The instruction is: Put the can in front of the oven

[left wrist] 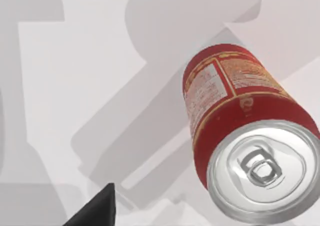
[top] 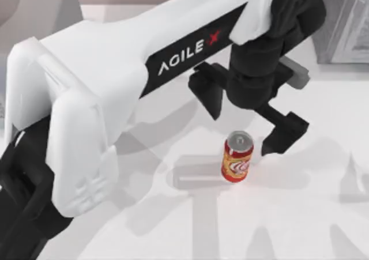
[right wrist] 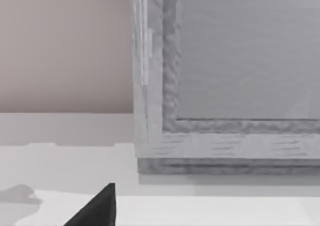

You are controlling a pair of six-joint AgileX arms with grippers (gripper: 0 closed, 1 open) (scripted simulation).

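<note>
The can (top: 237, 156) stands upright on the white bench (top: 300, 225), near the middle of the top view, with the left claw (top: 245, 124) hovering just above it, its 2 fingers spread open to either side and gripping nothing. This looks like the reach-and-grasp step: next the claw likely needs to drop around the can's sides and close. A grey appliance (top: 346, 21) sits at the far right corner; the right claw's state I cannot tell.
</note>
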